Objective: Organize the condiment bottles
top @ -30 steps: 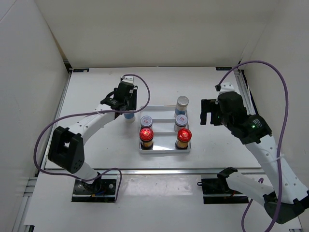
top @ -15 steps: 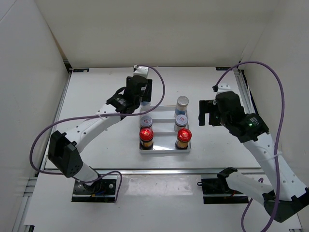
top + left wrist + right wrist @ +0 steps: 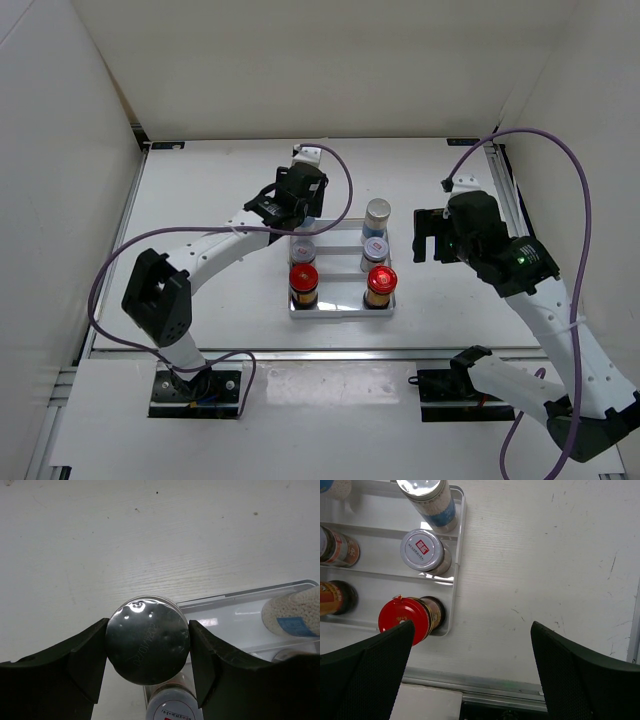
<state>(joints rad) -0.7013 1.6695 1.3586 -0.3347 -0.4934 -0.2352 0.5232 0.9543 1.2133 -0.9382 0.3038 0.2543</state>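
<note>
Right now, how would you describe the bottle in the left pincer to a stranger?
Look at the white tray mid-table. At its far left corner, the left pincer grips a silver-capped bottle; the five others stand free in the tray.

No word can be read in full. In the right wrist view, the right short bottle (image 3: pixel 422 550), in the middle row of the tray (image 3: pixel 460 540), has a round white sticker on its cap. The sticker shows a red square mark with white characters and fine lines of print under it, all too small to read. Behind it, the right tall bottle (image 3: pixel 432 502) has a blue label without legible print. In the left wrist view, the silver cap of the left tall bottle (image 3: pixel 147 640), at the far left corner of the tray, carries a faint stamped row of characters, not clear enough to read. Just before it, the cap of the left short bottle (image 3: pixel 172 707) shows only the edge of a red mark.
</note>
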